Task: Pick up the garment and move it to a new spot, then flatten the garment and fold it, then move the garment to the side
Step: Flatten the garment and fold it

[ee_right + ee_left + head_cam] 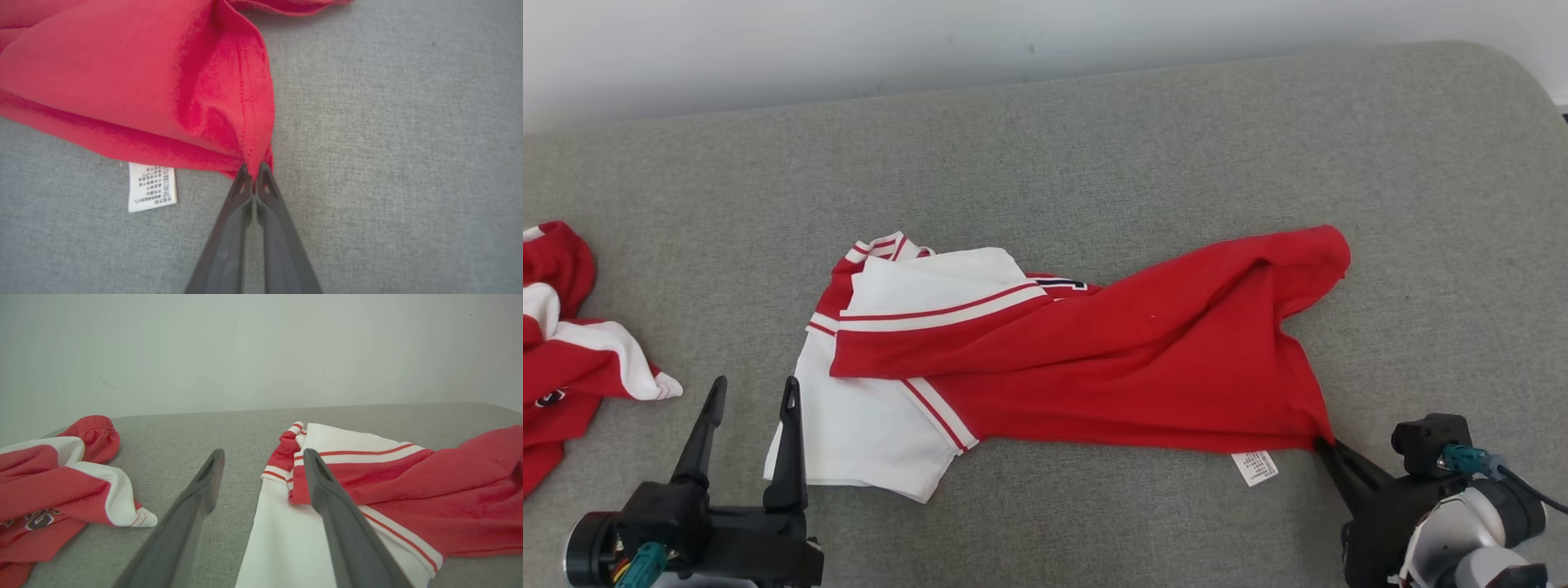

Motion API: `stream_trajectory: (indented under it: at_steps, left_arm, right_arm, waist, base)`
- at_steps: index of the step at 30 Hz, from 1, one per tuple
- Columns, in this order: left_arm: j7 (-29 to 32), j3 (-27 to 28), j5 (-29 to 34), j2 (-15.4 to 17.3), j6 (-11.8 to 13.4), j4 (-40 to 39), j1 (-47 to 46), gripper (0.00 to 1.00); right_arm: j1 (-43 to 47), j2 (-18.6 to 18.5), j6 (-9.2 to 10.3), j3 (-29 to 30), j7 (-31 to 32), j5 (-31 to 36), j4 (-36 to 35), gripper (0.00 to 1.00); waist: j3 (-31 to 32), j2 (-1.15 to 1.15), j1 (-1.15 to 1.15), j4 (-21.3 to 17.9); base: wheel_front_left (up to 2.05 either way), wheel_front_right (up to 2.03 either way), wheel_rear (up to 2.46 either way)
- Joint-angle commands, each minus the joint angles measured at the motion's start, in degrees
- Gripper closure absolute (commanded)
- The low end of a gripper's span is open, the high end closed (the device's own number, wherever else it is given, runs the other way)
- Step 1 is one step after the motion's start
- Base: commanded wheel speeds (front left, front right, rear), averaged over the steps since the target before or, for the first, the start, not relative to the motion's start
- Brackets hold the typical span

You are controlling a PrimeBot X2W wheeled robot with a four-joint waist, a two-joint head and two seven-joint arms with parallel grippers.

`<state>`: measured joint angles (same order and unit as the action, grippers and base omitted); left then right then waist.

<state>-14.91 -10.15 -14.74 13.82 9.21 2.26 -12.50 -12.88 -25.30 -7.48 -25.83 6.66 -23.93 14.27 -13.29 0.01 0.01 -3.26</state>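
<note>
Right gripper (253, 171) pinched shut on the red hem corner of the garment (1094, 359), rumpled on the grey cushion (1094, 147); left gripper (755, 384) wide open beside its white end, and since the fabric looks light and limp, I'd take that near white edge too.

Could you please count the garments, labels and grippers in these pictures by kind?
Garments: 2, middle garment and left garment
Label: 1
Grippers: 2, left gripper and right gripper
Total: 5
</note>
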Motion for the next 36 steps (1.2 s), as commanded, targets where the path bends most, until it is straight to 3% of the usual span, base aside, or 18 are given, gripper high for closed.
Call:
stream_trajectory:
  at_steps: [1, 9, 14, 21, 30, 31, 32, 33, 36]
  left_arm:
    - [-0.15, 0.27, 0.39, 0.02, 0.16, -0.15, 0.18, 0.0]
    - [-0.15, 0.93, 0.98, -0.36, 0.13, -0.76, 0.09, 0.0]
    - [-0.15, 0.6, 1.2, -0.69, -0.48, -0.6, -0.83, 0.0]
    - [-0.14, -0.59, 1.65, -2.06, -1.44, 0.22, -3.1, 0.0]
    - [-0.15, -0.97, 2.27, -4.02, -2.55, 0.93, -5.01, 0.0]
    - [-0.15, -0.87, 2.25, -4.18, -2.71, 1.01, -5.07, 0.0]
    - [-0.15, -0.77, 2.3, -4.3, -2.84, 1.1, -5.08, 0.0]
    - [-0.15, -0.66, 2.46, -4.39, -2.97, 1.21, -4.98, 0.0]
    - [-0.15, -0.26, 2.67, -4.47, -2.98, 1.45, -4.49, 0.0]
  right_arm:
    - [1.26, -1.2, -0.02, 0.08, 2.08, -0.44, -1.44, 1.0]
    - [5.52, -5.27, -0.01, 3.61, 19.16, -4.52, -16.91, 1.0]
    - [2.01, -5.66, -0.01, 5.58, 26.51, -6.73, -22.11, 1.0]
    - [-6.02, -4.35, -0.01, 5.41, 30.57, -9.55, -18.99, 1.0]
    - [-13.97, -2.93, -0.01, 1.35, 25.47, -12.14, -7.71, 1.0]
    - [-14.32, -2.8, -0.01, 0.82, 24.37, -12.59, -6.81, 0.72]
    - [-14.39, -2.67, -0.01, 0.33, 23.48, -12.9, -6.07, 0.22]
    - [-14.46, -2.51, -0.01, 0.11, 22.22, -13.24, -5.48, 0.0]
    - [-13.23, -2.38, -0.01, 0.44, 18.76, -14.49, -4.62, 0.0]
  waist:
    - [-0.14, -0.01, -0.01, -0.28]
    - [-1.07, -0.01, -0.01, -0.54]
    - [-1.96, -0.01, -0.01, 0.22]
    - [-3.55, -0.01, -0.01, 2.8]
    - [-4.76, -0.01, -0.01, 5.06]
    - [-4.79, -0.01, -0.01, 5.12]
    - [-4.77, -0.01, -0.01, 5.1]
    - [-4.71, -0.01, -0.01, 5.03]
    - [-4.36, -0.01, -0.01, 4.56]
  base:
    - [0.0, 0.0, 0.0]
    - [0.0, 0.0, 0.0]
    - [0.0, 0.0, 0.0]
    - [0.0, 0.0, 0.0]
    - [0.0, 0.0, 0.0]
    - [0.0, 0.0, 0.0]
    - [0.0, 0.0, 0.0]
    - [0.0, 0.0, 0.0]
    - [0.0, 0.0, 0.0]
